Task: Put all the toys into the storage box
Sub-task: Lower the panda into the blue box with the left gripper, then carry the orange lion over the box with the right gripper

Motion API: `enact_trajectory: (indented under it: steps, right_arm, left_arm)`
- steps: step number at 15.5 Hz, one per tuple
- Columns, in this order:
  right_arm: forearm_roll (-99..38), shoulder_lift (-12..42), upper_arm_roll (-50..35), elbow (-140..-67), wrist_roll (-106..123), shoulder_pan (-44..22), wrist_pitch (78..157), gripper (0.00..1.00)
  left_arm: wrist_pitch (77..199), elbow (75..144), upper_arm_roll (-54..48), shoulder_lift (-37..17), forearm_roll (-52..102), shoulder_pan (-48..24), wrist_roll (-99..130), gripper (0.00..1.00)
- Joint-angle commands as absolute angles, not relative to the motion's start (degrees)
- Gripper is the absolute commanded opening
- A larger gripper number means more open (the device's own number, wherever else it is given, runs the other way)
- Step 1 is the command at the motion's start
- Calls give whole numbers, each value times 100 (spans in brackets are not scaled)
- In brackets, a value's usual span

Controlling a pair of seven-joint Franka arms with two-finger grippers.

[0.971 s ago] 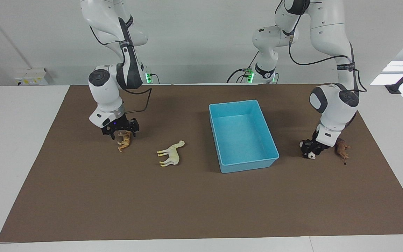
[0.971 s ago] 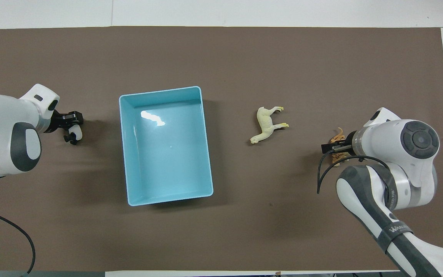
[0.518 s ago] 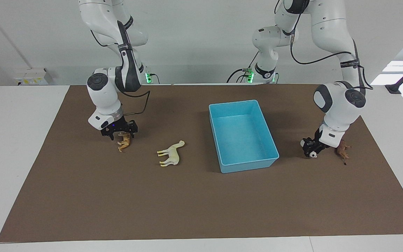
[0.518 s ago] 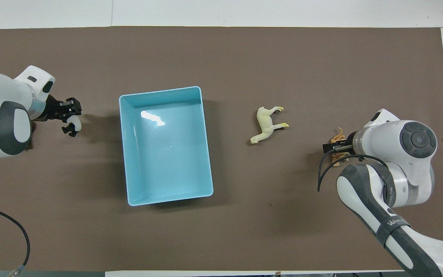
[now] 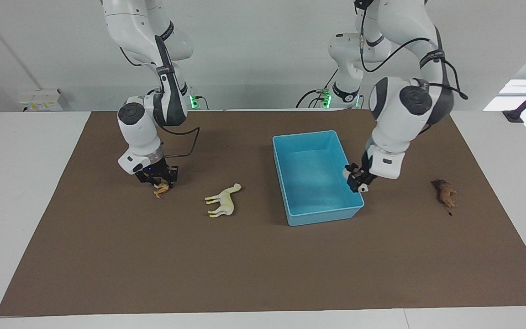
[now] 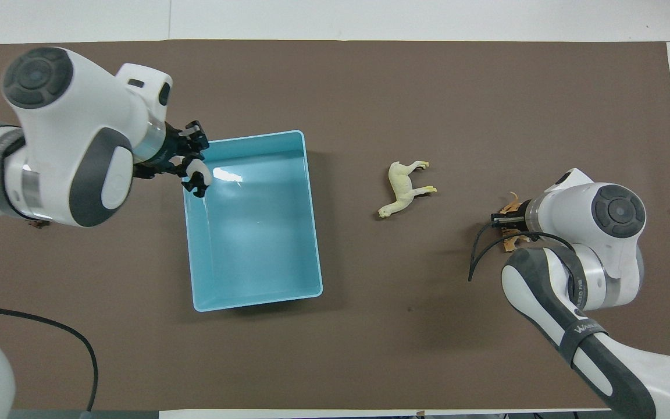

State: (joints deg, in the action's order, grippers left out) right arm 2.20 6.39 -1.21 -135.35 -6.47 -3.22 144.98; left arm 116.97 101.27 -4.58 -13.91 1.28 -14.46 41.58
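Left tool point(image 5: 357, 181), raised over the rim of the rectangular light blue plastic storage box point(image 5: 290, 201), grips the small black-and-white panda figurine point(image 6: 197, 176). Right tool point(image 5: 159, 180) is down at the orange-tan tiger-like cat figurine point(image 5: 162, 188) on the brown-covered surface point(image 5: 244, 265); its grip cannot be determined. Cream-white camel figurine point(image 5: 223, 201) lies between cat and box. Brown dark-maned lion figurine point(image 5: 445, 193) lies toward the left arm's end.

High facing view and steep overhead view, half-turned, sharing the whole brown mat point(image 5: 263, 256).
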Motion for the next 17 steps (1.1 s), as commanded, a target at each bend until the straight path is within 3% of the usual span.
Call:
enact_trajectory:
  steps: [1,5,7,9,12,17]
  right_arm:
    - [255,668,-123,-13500,-826,-456,14335,0]
    - [316,712,-123,-12887,-817,-650,13643,0]
    - [316,729,-132,-12238,-870,-720,12889,0]
    - [308,808,-132,-11230,-1071,-1044,11853,0]
    - [220,1527,-132,-9156,-2088,-1982,10427,0]
    - [228,2555,-88,-7210,-3179,-3539,9695,0]
  left_arm:
    - [12208,10872,-360,-1037,106,-1573,4316,100]
    - [11621,10566,-290,-941,-226,-1398,3818,100]
    - [11461,10503,-281,-853,-334,-925,2914,100]
    - [11566,10512,-272,-852,-552,-495,1957,100]
    - [12433,10678,-281,-905,-826,532,-282,100]
    - [12946,11150,-281,-844,-817,1529,-1486,100]
